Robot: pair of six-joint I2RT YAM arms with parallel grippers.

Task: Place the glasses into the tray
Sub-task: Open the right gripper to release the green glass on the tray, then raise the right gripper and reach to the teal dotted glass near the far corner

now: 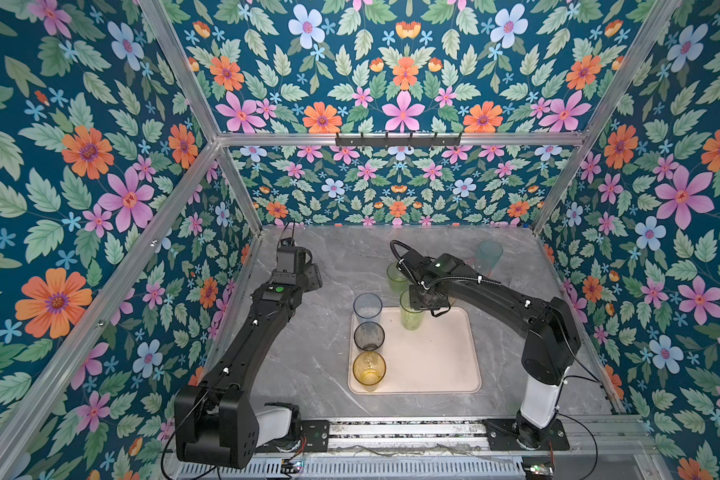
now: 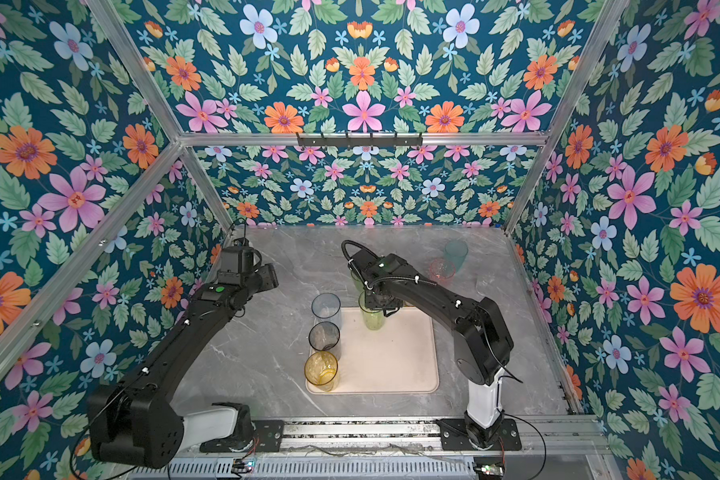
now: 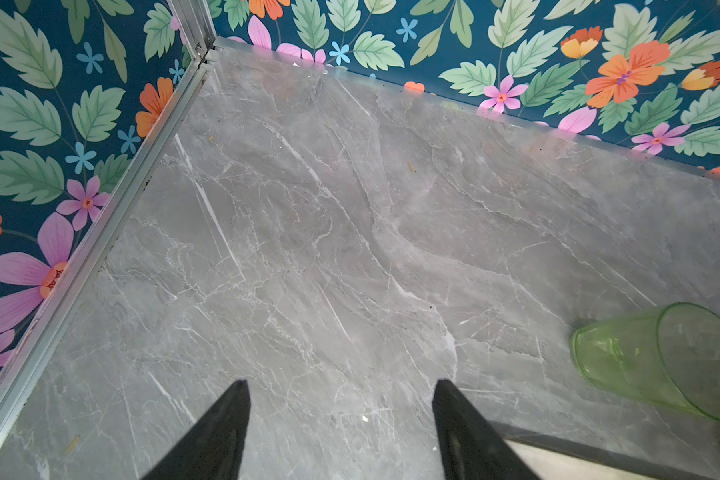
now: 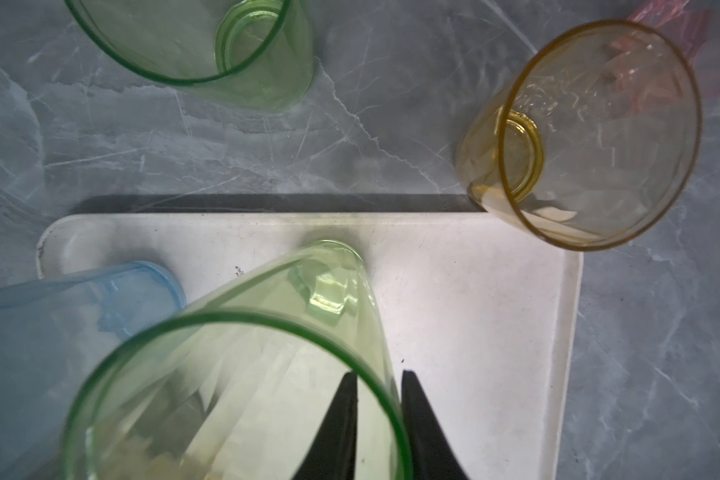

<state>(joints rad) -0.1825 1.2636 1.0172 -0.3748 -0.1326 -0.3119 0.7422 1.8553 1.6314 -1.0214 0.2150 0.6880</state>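
Marble counter (image 3: 350, 249) — right tool (image 4: 379, 373) straddles the wall of the green glass (image 4: 233, 374) to stand it on the tray (image 4: 474, 311), pinch or not unclear; left tool (image 3: 339, 384) hangs spread, empty.

Floral wallpaper walls (image 1: 404, 83), aluminium frame bars (image 1: 267, 139), grey marble tabletop (image 1: 308, 353), black hook rail (image 1: 398, 141).

Black arms (image 1: 258, 332) (white base links (image 1: 541, 401))

Left hand (image 3: 341, 384) wide, right hand (image 4: 379, 374) (barely) parted
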